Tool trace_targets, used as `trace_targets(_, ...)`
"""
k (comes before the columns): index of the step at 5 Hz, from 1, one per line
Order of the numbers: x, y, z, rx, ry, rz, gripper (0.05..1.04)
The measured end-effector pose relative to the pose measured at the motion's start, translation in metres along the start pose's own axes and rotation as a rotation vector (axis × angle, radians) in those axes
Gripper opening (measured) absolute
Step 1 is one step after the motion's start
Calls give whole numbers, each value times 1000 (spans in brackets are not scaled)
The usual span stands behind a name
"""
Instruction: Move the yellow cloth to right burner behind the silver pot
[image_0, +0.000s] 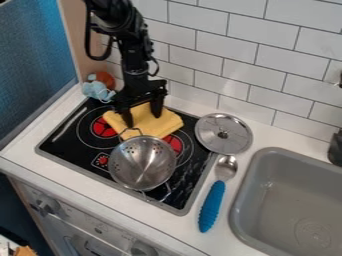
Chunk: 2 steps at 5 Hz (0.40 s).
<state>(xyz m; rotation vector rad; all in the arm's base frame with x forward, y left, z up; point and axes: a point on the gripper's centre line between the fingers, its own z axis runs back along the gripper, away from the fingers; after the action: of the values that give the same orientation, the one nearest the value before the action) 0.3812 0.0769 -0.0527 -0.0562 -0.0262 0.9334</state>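
Pincer (143, 120) open, fingers spread at the cloth (149, 126), which lies on the stove (61, 143) at 12 o'clock from the pot (142, 162), with the lid (224, 133) at the pot's 2 o'clock and the spoon (214, 198) on the table (176, 226) at its 4 o'clock.

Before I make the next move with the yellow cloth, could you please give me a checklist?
1. Gripper at the yellow cloth: ok.
2. Fingers apart: ok.
3. Cloth pinched securely: cannot tell.
4. Cloth clear of the silver pot's rear handle: cannot tell, they overlap in view.
5. Cloth away from the lid: ok.
6. Cloth entirely at the right burner: not ok, it reaches the left one.
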Motion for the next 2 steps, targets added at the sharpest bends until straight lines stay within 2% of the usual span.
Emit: trace_targets(2, -46, -16, -2, -6, 25, -147, 998)
